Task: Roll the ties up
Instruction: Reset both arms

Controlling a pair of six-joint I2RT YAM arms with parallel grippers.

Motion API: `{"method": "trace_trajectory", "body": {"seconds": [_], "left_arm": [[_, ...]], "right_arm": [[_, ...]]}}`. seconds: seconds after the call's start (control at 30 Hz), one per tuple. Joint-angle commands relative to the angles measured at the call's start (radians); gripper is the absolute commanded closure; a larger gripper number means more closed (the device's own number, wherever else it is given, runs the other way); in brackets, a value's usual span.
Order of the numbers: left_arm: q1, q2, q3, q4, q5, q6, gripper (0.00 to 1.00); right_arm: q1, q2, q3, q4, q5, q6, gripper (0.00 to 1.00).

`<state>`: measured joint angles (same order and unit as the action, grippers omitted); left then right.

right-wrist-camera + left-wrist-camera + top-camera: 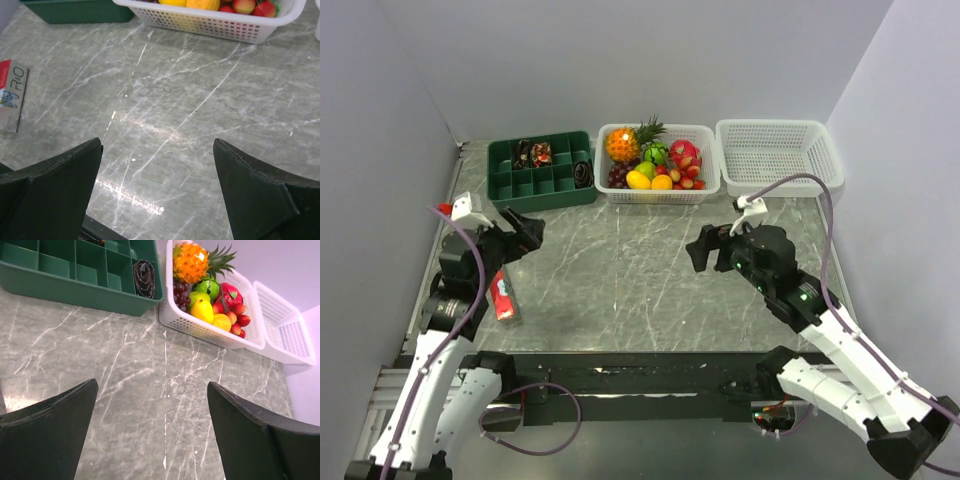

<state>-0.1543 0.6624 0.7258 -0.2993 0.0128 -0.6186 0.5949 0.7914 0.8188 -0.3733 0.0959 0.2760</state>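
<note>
A dark rolled tie (583, 174) (144, 278) stands coiled in the right-end compartment of the green tray (540, 200) (75, 290). Two more small patterned coils (532, 153) sit in the tray's back compartments. No flat tie shows on the table. My left gripper (525, 232) (152, 383) hovers over the bare marble in front of the tray, open and empty. At the right side of the table my right gripper (703, 250) (158, 141) is also open, with only the tabletop between its fingers.
A white basket of toy fruit (665, 195) (210, 332) (210, 25) stands right of the tray. Beyond it is an empty white basket (778, 155) (285, 330). A small red and white box (502, 295) (11, 95) lies near the left arm.
</note>
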Motion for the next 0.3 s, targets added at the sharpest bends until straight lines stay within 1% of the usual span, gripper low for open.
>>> {"method": "trace_trajectory", "body": {"seconds": [0.0,0.13,0.17,0.2,0.27], "left_arm": [[-0.002,-0.055,0.012,-0.061,-0.045,-0.026,0.04],[-0.002,-0.06,-0.002,-0.037,-0.06,-0.038,0.03],[-0.002,-0.058,-0.009,-0.018,-0.045,-0.018,0.03],[-0.002,-0.06,-0.035,0.006,0.008,0.002,0.04],[-0.002,-0.064,-0.06,0.081,0.039,0.035,0.04]], "right_arm": [[-0.006,-0.064,-0.006,0.016,0.022,-0.006,0.01],[-0.004,-0.092,-0.036,0.065,-0.03,-0.102,0.01],[-0.004,-0.093,-0.04,0.073,-0.024,-0.098,0.01],[-0.004,-0.093,-0.044,0.076,-0.006,-0.083,0.01],[-0.004,-0.093,-0.069,0.074,0.048,-0.063,0.01]]}}
